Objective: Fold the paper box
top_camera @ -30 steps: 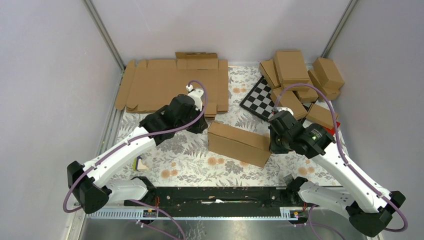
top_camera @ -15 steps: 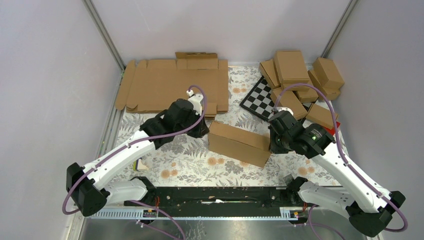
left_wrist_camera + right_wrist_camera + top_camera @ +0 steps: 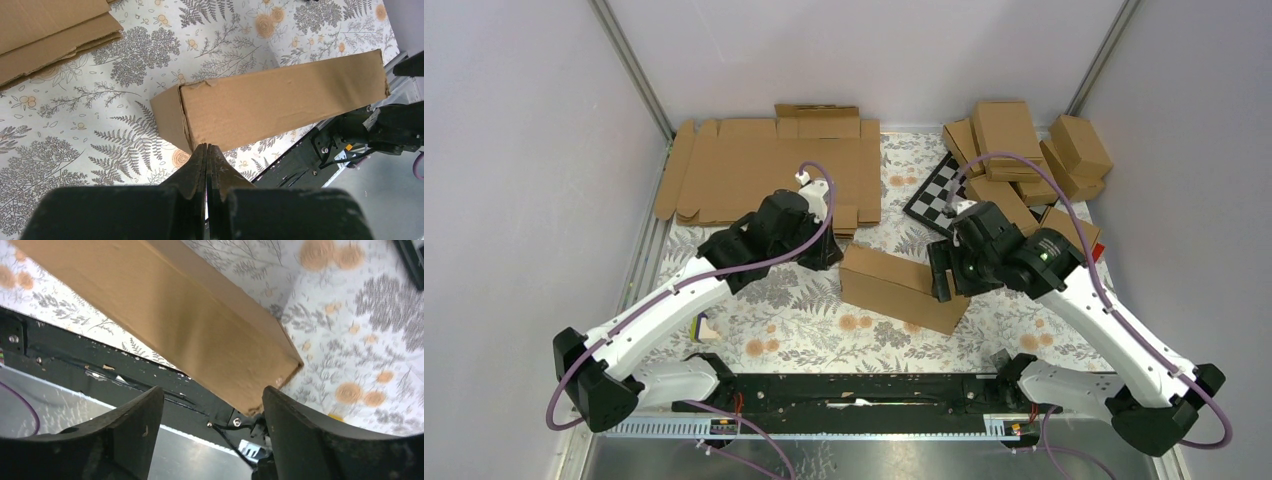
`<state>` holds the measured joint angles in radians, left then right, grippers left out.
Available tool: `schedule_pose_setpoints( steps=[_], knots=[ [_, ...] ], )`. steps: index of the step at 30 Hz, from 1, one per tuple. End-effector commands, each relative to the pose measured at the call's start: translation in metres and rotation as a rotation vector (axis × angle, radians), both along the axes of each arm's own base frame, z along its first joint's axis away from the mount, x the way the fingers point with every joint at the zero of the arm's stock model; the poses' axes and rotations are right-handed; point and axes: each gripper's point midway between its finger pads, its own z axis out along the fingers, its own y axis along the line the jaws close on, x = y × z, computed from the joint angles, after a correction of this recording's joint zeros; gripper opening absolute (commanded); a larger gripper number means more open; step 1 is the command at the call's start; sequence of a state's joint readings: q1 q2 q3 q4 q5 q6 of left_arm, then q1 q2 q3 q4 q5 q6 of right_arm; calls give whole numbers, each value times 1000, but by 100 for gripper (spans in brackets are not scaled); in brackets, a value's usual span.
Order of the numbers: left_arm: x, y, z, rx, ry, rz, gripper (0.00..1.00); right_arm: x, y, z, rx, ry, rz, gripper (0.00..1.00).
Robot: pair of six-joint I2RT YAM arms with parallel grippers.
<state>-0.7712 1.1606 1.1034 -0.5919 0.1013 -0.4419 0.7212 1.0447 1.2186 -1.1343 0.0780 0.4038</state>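
Note:
The paper box (image 3: 902, 288) stands closed in the middle of the floral mat, a long brown cardboard block lying at a slant. My left gripper (image 3: 828, 257) is shut with nothing in it. Its tips (image 3: 206, 146) are at the near left corner of the box (image 3: 280, 100). My right gripper (image 3: 942, 272) hangs over the box's right end and is open. In the right wrist view the box (image 3: 175, 315) runs across above the wide gap of that gripper (image 3: 212, 391). Its corner lies close to the right finger (image 3: 300, 430).
A stack of flat cardboard blanks (image 3: 769, 170) lies at the back left. A pile of closed brown boxes (image 3: 1024, 150) sits at the back right beside a checkerboard (image 3: 942, 195). The black rail (image 3: 854, 390) runs along the near edge. A small pale object (image 3: 707, 327) lies near the left arm.
My right gripper has opened and moved left over the box's right end. The left arm has hardly shifted and stays shut. The box lies where it was.

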Motion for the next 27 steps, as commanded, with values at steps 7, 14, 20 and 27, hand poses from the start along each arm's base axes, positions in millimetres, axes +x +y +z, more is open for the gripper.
schedule_pose_setpoints(
  steps=[7, 14, 20, 27],
  knots=[
    [-5, -2, 31, -51, -58, -48, 0, 38, 53, 13, 34, -123, 381, 100],
    [-8, 20, 33, -48, -84, -27, 0, 53, 70, -4, 6, -204, 605, 100],
    [-8, 25, 31, -51, -83, -49, 0, 59, 75, -8, 14, -267, 642, 100],
    [-5, 29, 34, -58, -92, -56, 0, 56, 80, -25, 17, -186, 653, 92]
  ],
)
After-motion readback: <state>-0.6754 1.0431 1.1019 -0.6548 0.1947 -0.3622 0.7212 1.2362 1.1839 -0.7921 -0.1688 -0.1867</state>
